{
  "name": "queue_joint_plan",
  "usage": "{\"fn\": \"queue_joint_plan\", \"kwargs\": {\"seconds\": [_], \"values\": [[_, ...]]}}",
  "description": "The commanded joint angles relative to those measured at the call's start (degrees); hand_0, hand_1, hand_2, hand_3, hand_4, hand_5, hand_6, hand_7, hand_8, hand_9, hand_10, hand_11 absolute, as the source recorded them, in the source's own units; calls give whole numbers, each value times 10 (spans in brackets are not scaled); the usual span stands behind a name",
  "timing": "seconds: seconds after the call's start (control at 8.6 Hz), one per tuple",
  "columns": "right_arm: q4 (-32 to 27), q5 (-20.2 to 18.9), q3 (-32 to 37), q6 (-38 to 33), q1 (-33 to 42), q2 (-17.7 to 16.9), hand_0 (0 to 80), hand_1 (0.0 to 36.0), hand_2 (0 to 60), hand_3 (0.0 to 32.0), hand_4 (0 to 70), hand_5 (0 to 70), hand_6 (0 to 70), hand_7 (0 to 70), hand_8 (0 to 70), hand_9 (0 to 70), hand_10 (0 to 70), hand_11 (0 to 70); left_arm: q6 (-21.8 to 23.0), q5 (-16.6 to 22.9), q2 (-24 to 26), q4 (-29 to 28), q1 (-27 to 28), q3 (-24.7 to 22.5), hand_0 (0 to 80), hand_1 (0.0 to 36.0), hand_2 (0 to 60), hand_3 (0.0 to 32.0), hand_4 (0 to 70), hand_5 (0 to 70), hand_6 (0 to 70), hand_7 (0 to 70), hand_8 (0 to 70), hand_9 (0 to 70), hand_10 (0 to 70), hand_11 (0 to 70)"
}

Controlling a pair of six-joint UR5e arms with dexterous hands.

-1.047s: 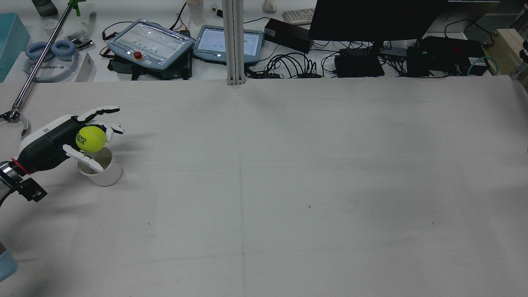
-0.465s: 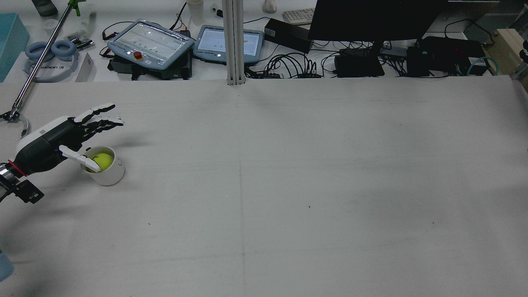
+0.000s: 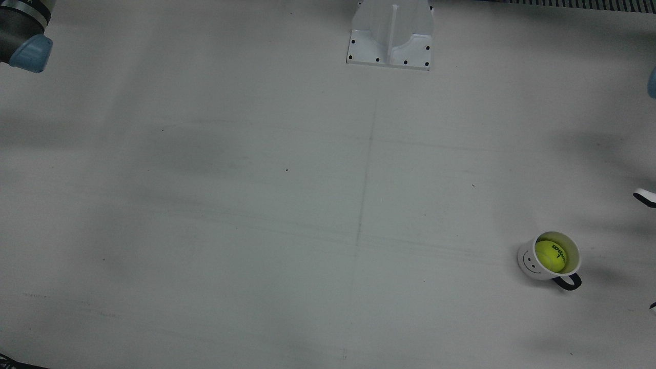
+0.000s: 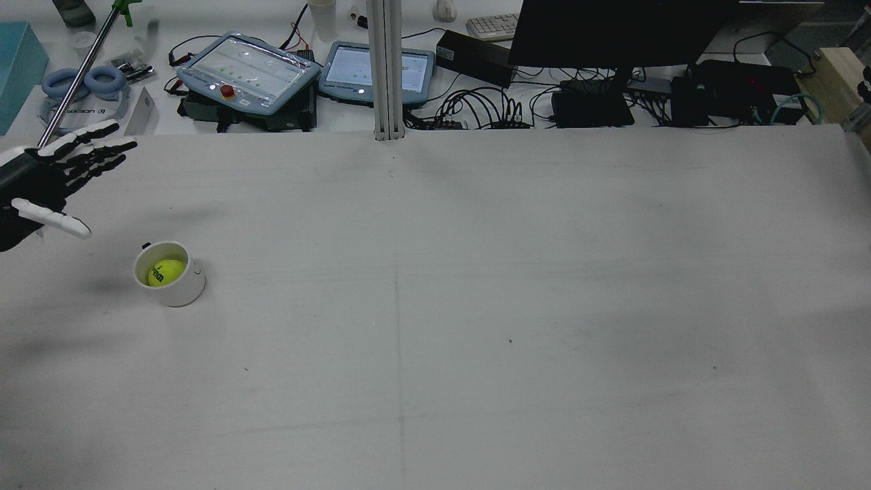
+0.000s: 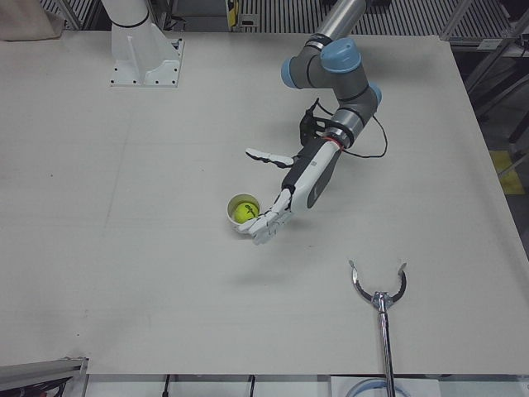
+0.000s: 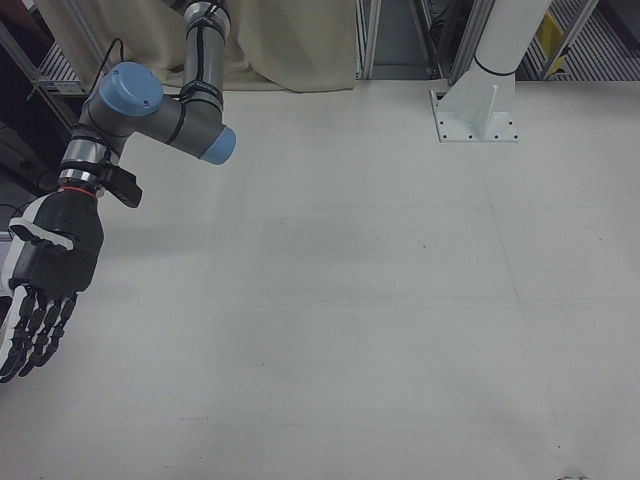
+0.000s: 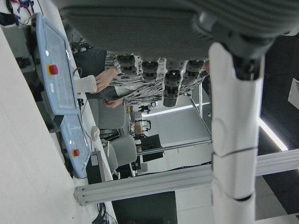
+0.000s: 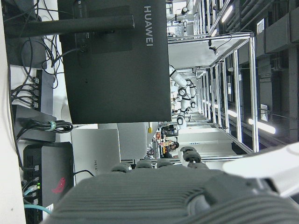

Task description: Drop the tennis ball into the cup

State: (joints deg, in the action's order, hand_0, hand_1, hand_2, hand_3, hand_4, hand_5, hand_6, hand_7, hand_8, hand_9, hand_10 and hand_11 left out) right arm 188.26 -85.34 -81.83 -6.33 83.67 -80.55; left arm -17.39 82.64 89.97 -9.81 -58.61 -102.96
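Task complete: yellow-green felt tennis ball (image 3: 551, 255) rests inside white smiley-face ceramic cup (image 3: 529, 263) (upright on worktop (image 3: 256, 205)). Left hand (image 5: 289, 190) released, fingers spread; right hand (image 6: 45, 280) likewise empty.

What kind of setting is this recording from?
Most likely a robotics lab: teach pendants and a cabled monitor sit behind the bare work table, with more robots down the hall.
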Motion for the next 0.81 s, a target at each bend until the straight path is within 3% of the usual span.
{"fn": "queue_joint_plan", "kwargs": {"seconds": [0.0,0.12,0.47,0.58,0.7], "values": [[0,0,0,0,0,0,0,0,0,0,0,0,0,0,0,0,0,0,22,36,-19,21,-102,-22,610,250,26,0,71,117,235,155,81,96,50,100],[0,0,0,0,0,0,0,0,0,0,0,0,0,0,0,0,0,0,22,43,-19,25,-113,-18,604,243,32,0,80,123,276,152,90,97,56,107],[0,0,0,0,0,0,0,0,0,0,0,0,0,0,0,0,0,0,22,46,-12,65,-121,-5,611,245,30,0,98,124,281,173,94,104,66,121],[0,0,0,0,0,0,0,0,0,0,0,0,0,0,0,0,0,0,22,46,-2,69,-122,6,616,243,41,0,104,139,368,170,111,103,63,117],[0,0,0,0,0,0,0,0,0,0,0,0,0,0,0,0,0,0,22,46,-1,69,-128,20,618,244,46,0,107,144,389,170,115,103,61,115]]}}
